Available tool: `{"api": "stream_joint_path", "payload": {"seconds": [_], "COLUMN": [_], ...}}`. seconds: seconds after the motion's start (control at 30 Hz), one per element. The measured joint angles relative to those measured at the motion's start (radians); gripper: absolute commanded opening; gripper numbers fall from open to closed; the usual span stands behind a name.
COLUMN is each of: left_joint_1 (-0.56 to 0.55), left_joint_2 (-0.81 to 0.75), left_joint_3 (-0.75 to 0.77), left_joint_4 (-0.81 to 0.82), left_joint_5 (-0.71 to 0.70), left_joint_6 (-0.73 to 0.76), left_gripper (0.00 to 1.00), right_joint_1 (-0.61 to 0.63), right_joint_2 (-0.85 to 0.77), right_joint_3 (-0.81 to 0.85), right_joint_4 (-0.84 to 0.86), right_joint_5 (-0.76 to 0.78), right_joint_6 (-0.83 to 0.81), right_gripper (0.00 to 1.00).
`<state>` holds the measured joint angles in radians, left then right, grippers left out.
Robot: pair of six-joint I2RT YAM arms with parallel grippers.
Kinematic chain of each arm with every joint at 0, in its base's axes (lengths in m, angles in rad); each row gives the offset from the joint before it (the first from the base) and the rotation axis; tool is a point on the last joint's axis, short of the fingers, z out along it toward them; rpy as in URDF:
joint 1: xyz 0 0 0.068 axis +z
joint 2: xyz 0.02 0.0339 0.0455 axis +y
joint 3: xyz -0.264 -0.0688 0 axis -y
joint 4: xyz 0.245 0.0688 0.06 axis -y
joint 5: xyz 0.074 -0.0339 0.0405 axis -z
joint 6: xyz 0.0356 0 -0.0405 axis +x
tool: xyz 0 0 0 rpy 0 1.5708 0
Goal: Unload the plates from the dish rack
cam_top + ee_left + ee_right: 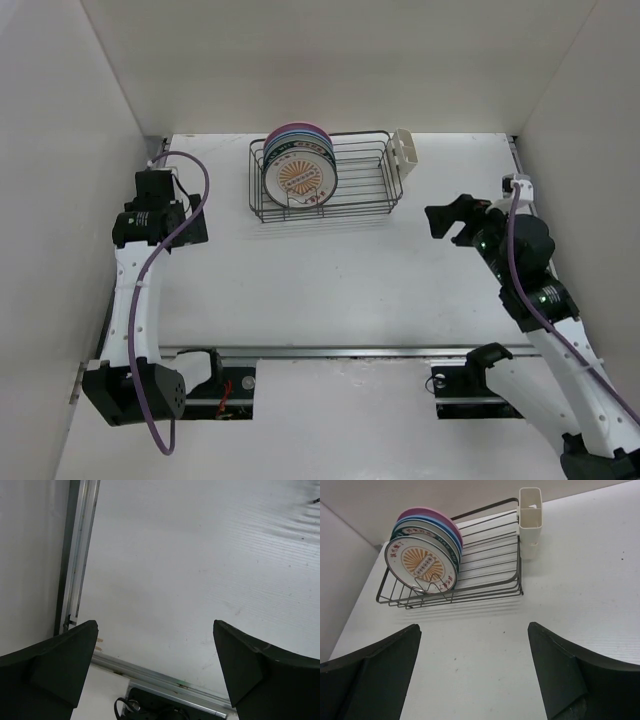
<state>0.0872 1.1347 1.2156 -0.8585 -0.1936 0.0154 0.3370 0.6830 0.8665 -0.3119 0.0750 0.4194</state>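
The dark wire dish rack (pixel 360 200) stands at the back middle of the table, also in the right wrist view (pixel 490 570). Several plates (pixel 298 175) stand upright at its left end: a white one with a green rim and orange centre motif in front (pixel 421 565), a blue one and a pink one (pixel 432 514) behind. A cream cutlery cup (pixel 405 150) hangs on the rack's right end. My left gripper (pixel 168 170) is open and empty at the far left, apart from the rack. My right gripper (pixel 447 222) is open and empty, right of the rack.
White walls enclose the table on the left, back and right. An aluminium rail (pixel 350 351) runs along the near edge by the arm bases, and shows in the left wrist view (pixel 165 677). The left arm's purple cable (pixel 160 260) loops beside it.
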Motion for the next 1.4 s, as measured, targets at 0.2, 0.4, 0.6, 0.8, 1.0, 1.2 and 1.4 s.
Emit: {"api": "stream_joint_path", "payload": {"seconds": [0.2, 0.4, 0.6, 0.8, 1.0, 1.2, 1.4], "left_joint_1": [0.0, 0.0, 0.0, 0.0, 0.0, 0.0, 0.0], "left_joint_2": [0.015, 0.075, 0.153, 0.316, 0.517, 0.669, 0.717], "left_joint_3": [0.006, 0.04, 0.107, 0.268, 0.441, 0.547, 0.562], "left_joint_4": [-0.008, -0.039, -0.07, -0.084, -0.111, -0.133, -0.157], "left_joint_5": [0.04, 0.139, 0.223, 0.259, 0.297, 0.314, 0.332], "left_joint_6": [0.003, 0.051, 0.087, 0.1, 0.104, 0.104, 0.104], "left_gripper": [1.0, 1.0, 1.0, 1.0, 1.0, 0.98, 0.97], "right_joint_1": [0.0, 0.008, 0.045, 0.09, 0.121, 0.131, 0.129], "right_joint_2": [0.154, 0.533, 0.892, 1.263, 1.522, 1.558, 1.564], "right_joint_3": [0.06, 0.382, 0.752, 1.096, 1.274, 1.258, 1.258], "right_joint_4": [0.003, 0.002, 0.003, -0.027, -0.093, -0.112, -0.096], "right_joint_5": [-0.047, -0.196, -0.25, -0.36, -0.441, -0.485, -0.472], "right_joint_6": [-0.038, -0.146, -0.263, -0.357, -0.39, -0.4, -0.43], "right_gripper": [1.0, 1.0, 0.93, 0.55, 0.42, 0.4, 0.1]}}
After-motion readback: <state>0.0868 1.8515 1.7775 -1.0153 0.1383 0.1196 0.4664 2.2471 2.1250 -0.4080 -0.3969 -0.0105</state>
